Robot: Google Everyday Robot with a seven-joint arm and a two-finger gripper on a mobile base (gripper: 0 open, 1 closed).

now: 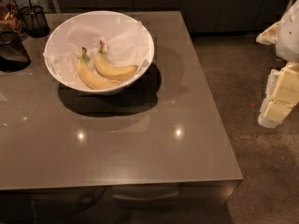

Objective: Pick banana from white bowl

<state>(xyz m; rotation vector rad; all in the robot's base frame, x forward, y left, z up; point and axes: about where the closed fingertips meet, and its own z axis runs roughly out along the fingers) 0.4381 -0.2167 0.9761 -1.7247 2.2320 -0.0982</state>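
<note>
The banana (115,69) lies inside the white bowl (140,29), on crumpled paper (127,45), with its stem towards the bowl's far wall. It rests just beside a longer banana (94,78) with a greenish stem, on that one's right; the two seem to touch along their length. Nothing holds it, so I judge the pick not yet begun: the approach, the grasp and the lift are all left.

The gripper (281,97) hangs well to the right of the bowl, out past the desk (140,148) edge and over the floor (252,171). It is fully open.

The bowl stands towards the desk's far left part. To its right and in front, the desk top shows nothing standing on it, so a way in from there looks open. To the bowl's left stand a mesh cup (35,20) and a dark container (11,50), near its rim. The bowl's deep wall and the neighbouring banana look like the tight spots.
</note>
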